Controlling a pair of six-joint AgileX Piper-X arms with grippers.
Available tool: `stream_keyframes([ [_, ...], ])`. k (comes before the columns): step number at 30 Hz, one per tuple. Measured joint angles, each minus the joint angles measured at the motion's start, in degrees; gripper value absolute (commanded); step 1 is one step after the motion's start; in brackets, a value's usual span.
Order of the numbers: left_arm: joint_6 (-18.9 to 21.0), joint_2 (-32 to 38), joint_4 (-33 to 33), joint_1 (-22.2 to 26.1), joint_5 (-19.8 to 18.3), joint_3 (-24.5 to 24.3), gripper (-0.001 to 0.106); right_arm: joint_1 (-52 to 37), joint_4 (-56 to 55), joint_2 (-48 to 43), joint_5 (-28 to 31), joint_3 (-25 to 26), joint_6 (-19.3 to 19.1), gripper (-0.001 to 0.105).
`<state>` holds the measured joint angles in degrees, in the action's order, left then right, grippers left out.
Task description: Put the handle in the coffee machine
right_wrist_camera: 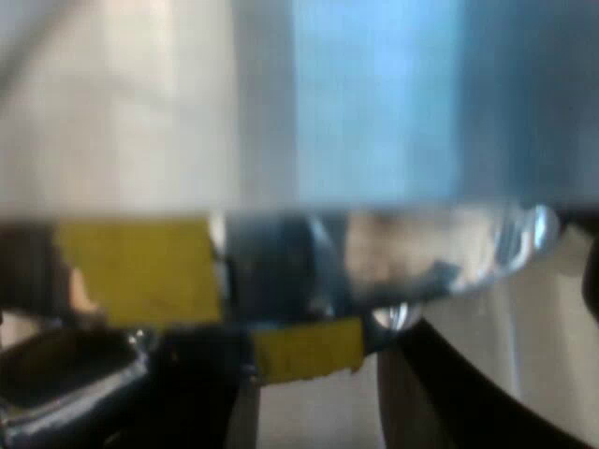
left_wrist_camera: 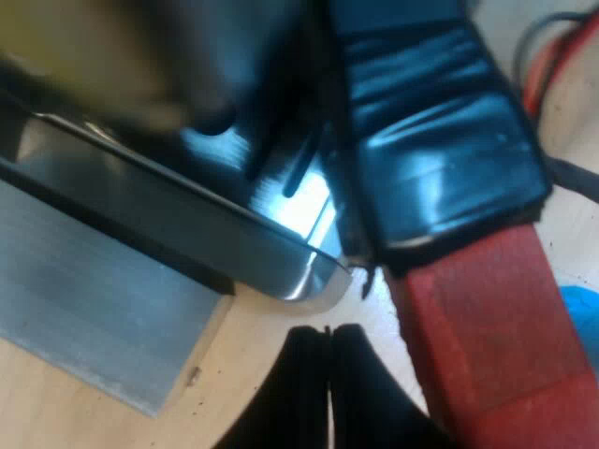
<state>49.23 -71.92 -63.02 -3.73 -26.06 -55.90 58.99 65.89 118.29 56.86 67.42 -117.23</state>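
The holder's handle (left_wrist_camera: 440, 159), dark and glossy with a red end (left_wrist_camera: 496, 327), runs close past my left gripper (left_wrist_camera: 329, 374). The black fingertips (left_wrist_camera: 299, 393) of that gripper are pressed together with nothing between them, just beside the red end. They sit over the wooden table, next to the machine's shiny metal corner (left_wrist_camera: 299, 271). The holder's metal head is hidden. In the right wrist view a shiny metal part of the machine (right_wrist_camera: 421, 253) with yellow patches (right_wrist_camera: 140, 267) stands very close and blurred.
A grey metal base plate (left_wrist_camera: 94, 318) lies under the machine's edge on the wooden table (left_wrist_camera: 253, 346). A blue object (left_wrist_camera: 582, 318) shows past the red end. Red and black cables (left_wrist_camera: 552, 56) lie beyond the handle.
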Motion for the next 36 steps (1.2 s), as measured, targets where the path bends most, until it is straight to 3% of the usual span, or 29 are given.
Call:
stream_keyframes([
  [7, 2.0, 5.0, 3.5, -3.5, 1.2, 4.0, 0.0, 0.0, 2.5, 0.9, 1.2, 0.0, 0.2, 0.034],
  [16, 2.2, 6.3, 4.5, -3.5, 0.4, 5.0, 0.0, -0.1, 2.3, 0.9, 1.5, 0.0, 0.0, 0.034],
  [20, 2.2, 6.3, 4.2, -3.5, -0.4, 5.0, 0.0, -0.3, -2.8, -0.3, -0.3, -1.1, 6.0, 0.034],
  [22, 2.2, 6.3, 4.1, -3.5, -1.4, 5.0, 0.0, -0.3, -9.5, -3.0, -5.3, -2.9, 12.2, 0.034],
  [24, 2.2, 6.3, 3.9, -3.5, -1.8, 5.0, 0.0, -0.1, -14.3, -5.5, -8.0, -4.1, 15.0, 0.034],
  [28, 2.2, 6.3, 3.7, -3.9, -2.4, 5.0, 0.0, -0.1, -19.0, -9.3, -10.8, -7.5, 18.4, 0.034],
  [36, 2.2, 6.3, 3.0, -8.3, -1.3, 5.0, 0.0, 0.5, -19.2, -13.8, -11.7, -13.4, 20.5, 0.034],
])
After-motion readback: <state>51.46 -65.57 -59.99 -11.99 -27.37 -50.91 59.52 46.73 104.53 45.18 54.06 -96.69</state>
